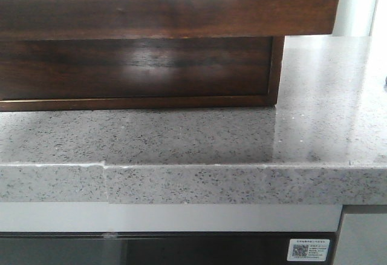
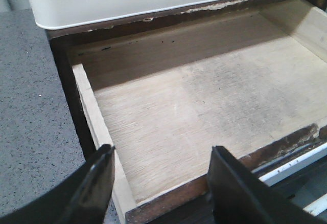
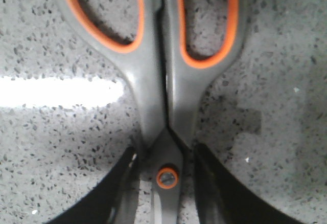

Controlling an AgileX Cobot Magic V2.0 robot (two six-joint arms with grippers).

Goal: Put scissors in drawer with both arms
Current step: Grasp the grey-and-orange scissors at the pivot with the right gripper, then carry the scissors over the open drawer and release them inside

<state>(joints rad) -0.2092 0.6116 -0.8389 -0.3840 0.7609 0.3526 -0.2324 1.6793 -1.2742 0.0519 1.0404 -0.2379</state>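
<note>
Right gripper (image 3: pixel 164 183) straddles the scissors (image 3: pixel 158 81) at the pivot, over speckled countertop (image 3: pixel 61 147). Left gripper (image 2: pixel 161 183) spread wide above the open drawer (image 2: pixel 204 111).

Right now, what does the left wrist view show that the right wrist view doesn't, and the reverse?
Only the left wrist view shows the drawer, pulled open with its pale wooden floor bare, and the left gripper open above its front edge. Only the right wrist view shows the scissors, grey with orange-lined handles, with the right gripper partly open around their pivot. Both show speckled grey countertop.
</note>
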